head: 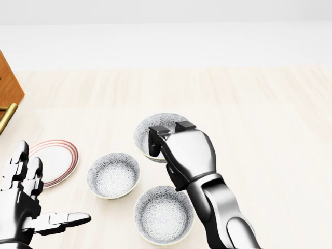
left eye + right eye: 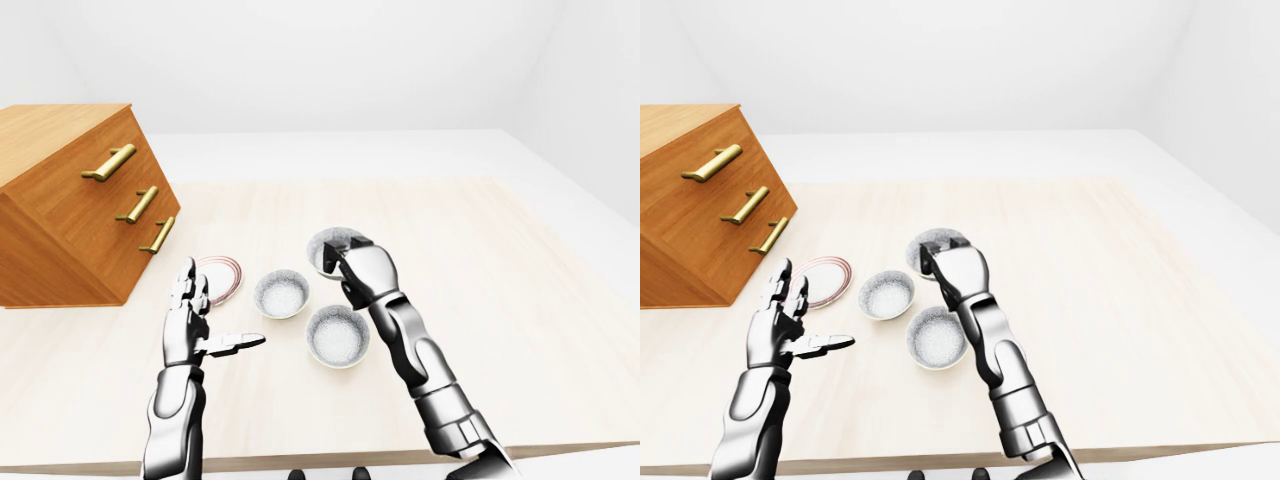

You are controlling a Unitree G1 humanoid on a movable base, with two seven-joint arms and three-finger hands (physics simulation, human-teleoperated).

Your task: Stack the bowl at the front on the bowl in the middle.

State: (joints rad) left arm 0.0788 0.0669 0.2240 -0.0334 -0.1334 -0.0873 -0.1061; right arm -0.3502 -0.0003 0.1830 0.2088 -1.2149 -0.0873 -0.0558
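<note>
Three patterned white bowls lie close together on the pale wooden table [image 1: 264,129]. One bowl [image 1: 150,130] is uppermost in the head view, and my right hand [image 1: 168,136] is shut on its right rim, fingers hooked over the edge. Whether it rests on the table or is lifted I cannot tell. A second bowl [image 1: 113,175] sits lower left of it. The third bowl [image 1: 163,214] lies lowest in that view, just left of my right forearm. My left hand [image 1: 44,194] is open at the lower left, fingers spread and holding nothing.
A flat plate with a red-striped rim [image 1: 58,160] lies left of the bowls, near my left hand. A wooden dresser with brass handles [image 2: 70,200] stands at the table's left. The table's near edge [image 2: 330,458] runs along the bottom of the left-eye view.
</note>
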